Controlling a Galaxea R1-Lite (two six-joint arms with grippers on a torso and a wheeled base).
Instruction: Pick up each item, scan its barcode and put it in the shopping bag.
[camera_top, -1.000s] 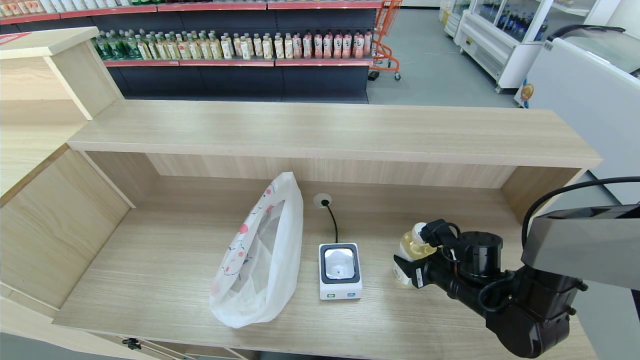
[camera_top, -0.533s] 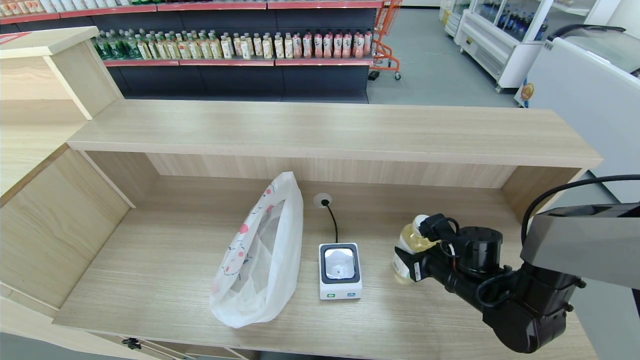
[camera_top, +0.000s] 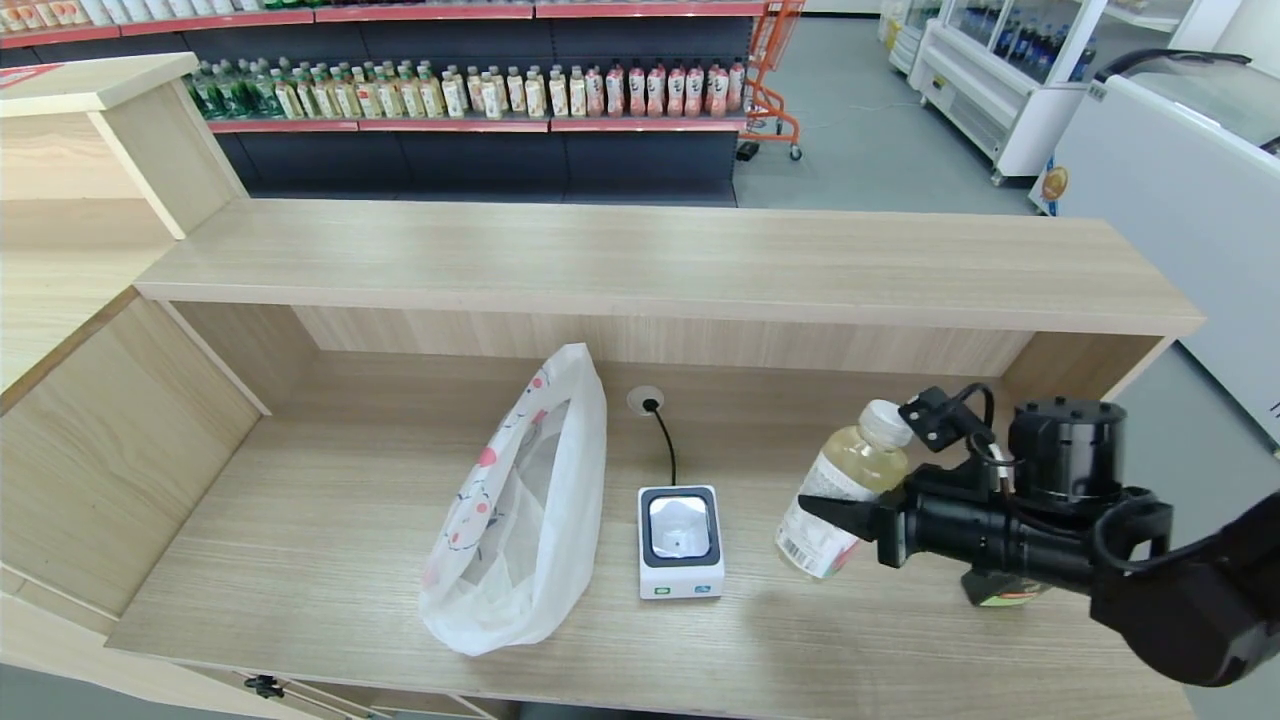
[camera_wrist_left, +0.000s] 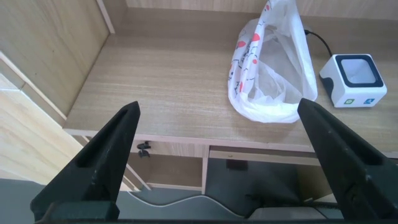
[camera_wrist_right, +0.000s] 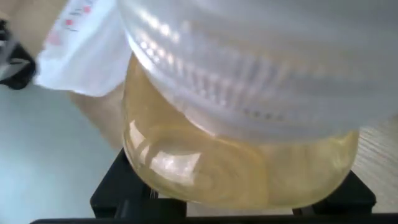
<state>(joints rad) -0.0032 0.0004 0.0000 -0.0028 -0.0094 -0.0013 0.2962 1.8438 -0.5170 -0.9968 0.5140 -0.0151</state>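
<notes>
Here, wooden counter, bag, scanner, drink shelves behind, right hand gripping bottle, left hand splayed.

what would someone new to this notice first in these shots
The eye goes first to the right claw, shut on a clear bottle of pale yellow drink with a white cap, held tilted at the right side of the wooden counter. Just left of it sits a small white scanner with a black cable, and left of that a white shopping bag with red dots lies open.
</notes>
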